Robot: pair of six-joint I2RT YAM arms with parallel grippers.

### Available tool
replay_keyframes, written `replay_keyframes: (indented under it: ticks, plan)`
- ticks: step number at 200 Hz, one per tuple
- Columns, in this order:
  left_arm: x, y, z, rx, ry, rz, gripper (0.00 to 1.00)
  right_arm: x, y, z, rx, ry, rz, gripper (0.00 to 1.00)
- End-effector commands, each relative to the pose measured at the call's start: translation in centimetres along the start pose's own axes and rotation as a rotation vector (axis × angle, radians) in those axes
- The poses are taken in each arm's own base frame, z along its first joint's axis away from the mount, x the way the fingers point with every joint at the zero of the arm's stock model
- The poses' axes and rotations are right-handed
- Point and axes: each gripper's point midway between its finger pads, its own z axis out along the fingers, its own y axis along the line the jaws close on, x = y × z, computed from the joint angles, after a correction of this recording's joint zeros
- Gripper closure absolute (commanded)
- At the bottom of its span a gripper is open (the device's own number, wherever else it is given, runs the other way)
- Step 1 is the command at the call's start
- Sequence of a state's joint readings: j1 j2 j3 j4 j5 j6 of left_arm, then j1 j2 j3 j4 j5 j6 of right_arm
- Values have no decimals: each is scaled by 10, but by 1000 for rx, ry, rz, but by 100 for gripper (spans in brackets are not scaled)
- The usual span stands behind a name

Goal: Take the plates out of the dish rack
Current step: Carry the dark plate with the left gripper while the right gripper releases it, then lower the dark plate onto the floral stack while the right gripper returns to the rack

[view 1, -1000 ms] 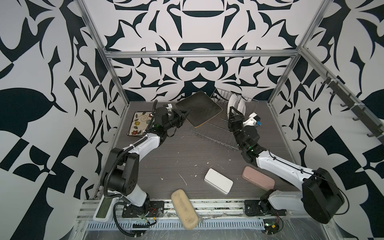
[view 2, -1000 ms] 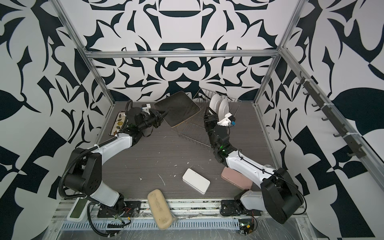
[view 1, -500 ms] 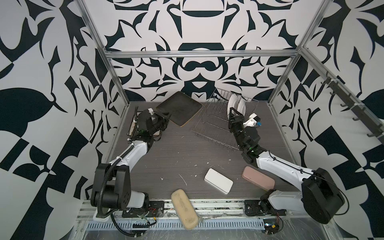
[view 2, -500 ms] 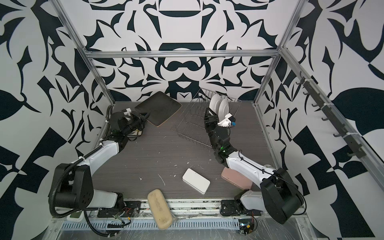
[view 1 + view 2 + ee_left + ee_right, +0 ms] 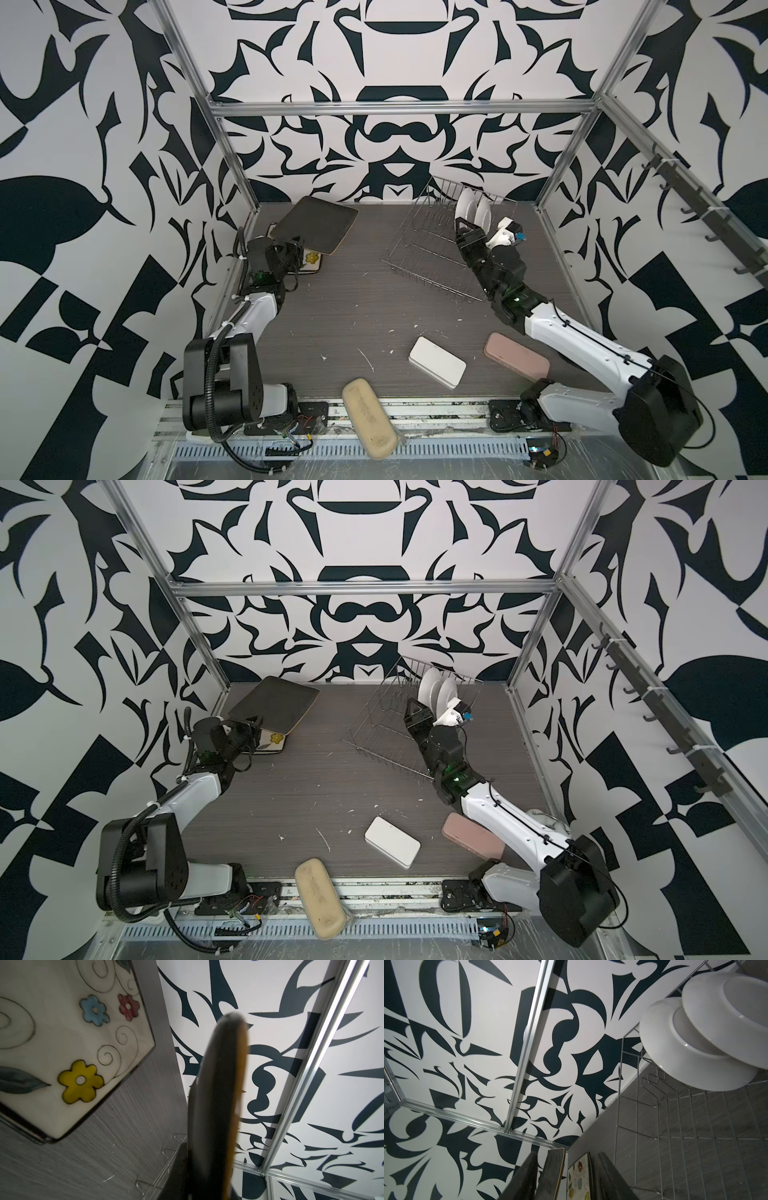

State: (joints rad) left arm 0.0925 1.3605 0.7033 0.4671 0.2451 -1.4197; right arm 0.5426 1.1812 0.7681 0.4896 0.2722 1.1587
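A large black square plate (image 5: 318, 224) hangs tilted at the far left, with my left gripper (image 5: 297, 249) shut on its near edge. In the left wrist view this black plate (image 5: 218, 1105) shows edge-on. Under it a flower-printed plate (image 5: 311, 264) lies flat on the table. The silver wire dish rack (image 5: 432, 257) stands at the back right with two round white plates (image 5: 465, 208) upright at its far end. My right gripper (image 5: 461, 226) is held above the rack, near the plates, open and empty. The white plates (image 5: 695, 1043) also show in the right wrist view, beyond the fingers (image 5: 529, 1167).
A white rounded box (image 5: 436, 368) and a pink case (image 5: 515, 361) lie near the table's front. A beige case (image 5: 370, 417) rests on the front rail. Aluminium frame posts stand at the back corners. A hook rail (image 5: 706, 224) runs along the right wall.
My left arm has carried the black plate from beside the rack leftward to above the flowered plate. The right gripper has stayed by the white plates, its jaws slightly narrower.
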Motion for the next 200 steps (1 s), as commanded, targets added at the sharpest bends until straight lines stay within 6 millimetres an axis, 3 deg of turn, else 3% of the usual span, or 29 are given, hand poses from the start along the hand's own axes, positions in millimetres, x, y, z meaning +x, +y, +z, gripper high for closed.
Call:
replay_keyframes:
  ticks: [1, 39, 81, 103, 200]
  plan:
    - [-21, -62, -15, 218, -96, 80, 100, 10, 11, 1, -20, 84, -74, 52]
    - [-39, -45, -12, 187, -195, 72, 100, 45, 8, 11, 6, 279, -207, 52]
    - [-57, -20, -10, 138, -298, 51, 100, 72, 13, 27, -18, 402, -210, 51]
    - [-64, -6, -9, 95, -335, 24, 100, 82, 14, 33, -35, 442, -221, 50]
    - [-81, 14, 9, 51, -384, 30, 100, 121, 24, 60, -116, 605, -189, 50]
